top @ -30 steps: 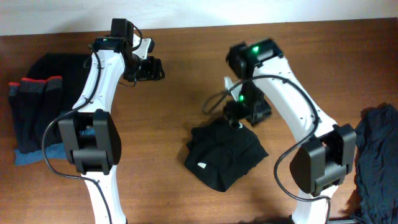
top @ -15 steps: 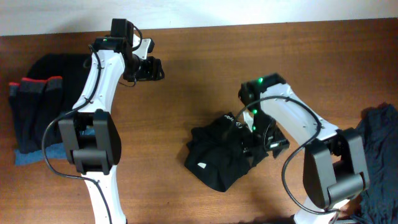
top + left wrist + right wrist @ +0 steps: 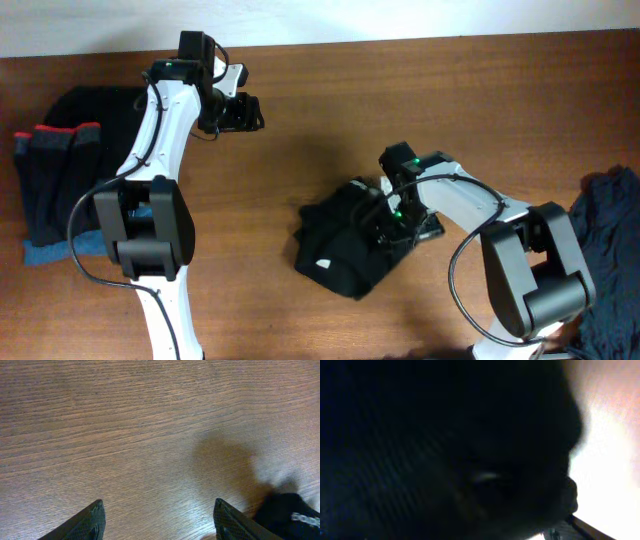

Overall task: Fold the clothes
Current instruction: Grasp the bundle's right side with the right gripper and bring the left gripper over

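Observation:
A folded black garment [image 3: 340,250] of the clothes, with a small white logo [image 3: 323,265], lies on the wooden table right of centre. My right gripper [image 3: 392,222] is down at its right edge, pressed into the fabric. Black cloth [image 3: 445,450] fills the right wrist view, and only part of one finger [image 3: 572,529] shows at the bottom right, so how the jaws stand is hidden. My left gripper [image 3: 248,110] hovers at the back left, far from the garment. It is open [image 3: 160,520] over bare wood with nothing between its fingers.
A stack of dark clothes with red-banded pieces [image 3: 55,170] lies at the left edge on a blue cloth [image 3: 45,252]. A crumpled dark pile [image 3: 605,260] sits at the right edge. A dark shape [image 3: 292,512] shows at the lower right of the left wrist view.
My right gripper has come from behind the garment, swung forward and dropped onto its right edge, nudging the fabric slightly left. The left arm has not moved.

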Controlling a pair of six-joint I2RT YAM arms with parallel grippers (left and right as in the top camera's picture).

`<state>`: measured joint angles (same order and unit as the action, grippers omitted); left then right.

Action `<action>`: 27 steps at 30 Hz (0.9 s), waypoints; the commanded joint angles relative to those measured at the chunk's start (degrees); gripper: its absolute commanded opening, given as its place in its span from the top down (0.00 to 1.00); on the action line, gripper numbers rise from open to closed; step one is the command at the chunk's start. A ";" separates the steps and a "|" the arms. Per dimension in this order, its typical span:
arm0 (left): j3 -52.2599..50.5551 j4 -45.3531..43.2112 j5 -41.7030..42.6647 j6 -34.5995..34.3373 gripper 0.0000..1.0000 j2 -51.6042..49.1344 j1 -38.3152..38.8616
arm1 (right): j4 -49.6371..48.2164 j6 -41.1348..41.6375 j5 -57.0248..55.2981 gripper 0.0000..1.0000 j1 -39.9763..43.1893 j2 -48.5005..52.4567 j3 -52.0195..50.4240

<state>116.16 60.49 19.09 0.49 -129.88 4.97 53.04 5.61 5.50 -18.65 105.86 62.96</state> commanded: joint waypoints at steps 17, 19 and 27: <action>1.01 5.44 1.77 1.27 0.20 -0.61 -0.07 | -36.26 -13.77 -8.35 0.14 0.31 0.35 0.00; 1.01 7.06 5.33 1.29 0.19 -0.61 -0.09 | -37.11 -13.77 -8.35 0.15 0.31 0.35 0.00; -1.01 9.18 21.62 6.78 0.18 -0.63 0.96 | -35.95 -13.75 -8.35 0.15 0.31 0.35 0.00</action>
<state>116.16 69.52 30.85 2.96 -129.88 5.15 16.53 -7.73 -1.76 -18.65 105.71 62.83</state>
